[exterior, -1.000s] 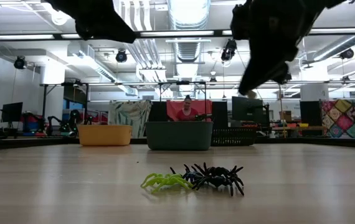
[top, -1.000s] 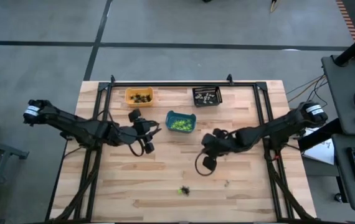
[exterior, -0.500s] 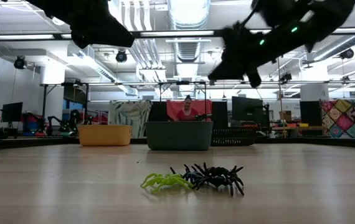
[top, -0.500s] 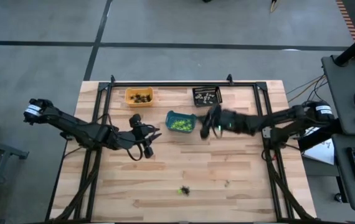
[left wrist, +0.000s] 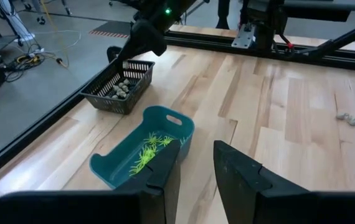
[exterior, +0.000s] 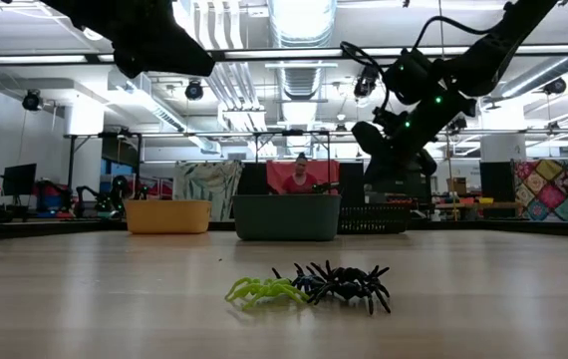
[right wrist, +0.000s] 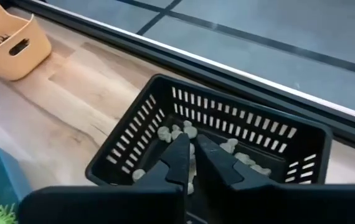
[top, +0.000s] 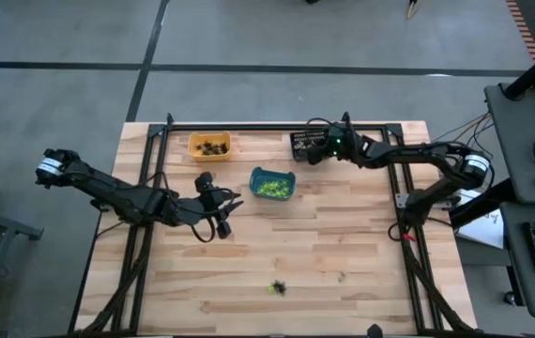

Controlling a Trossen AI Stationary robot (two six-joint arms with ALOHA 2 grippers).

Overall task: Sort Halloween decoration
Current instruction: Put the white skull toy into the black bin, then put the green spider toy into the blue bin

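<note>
Above the black bin's rim, the right gripper hangs nearly closed, apparently empty.

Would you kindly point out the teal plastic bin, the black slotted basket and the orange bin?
Teal plastic bin (top: 257,178): high view, left rim.
Black slotted basket (right wrist: 127,158): right wrist view, slotted side wall.
Orange bin (top: 194,145): high view, left rim.

Brightness: even and bright in every view.
Light source: long ceiling tubes and a glowing round duct overhead in the low view.
Glare: the tubes bloom white.
Shadows: soft, short ones under the pale wooden plank table.
Silhouettes: both dark arms read near-black against the ceiling.
Focus: the room behind is soft.
</note>
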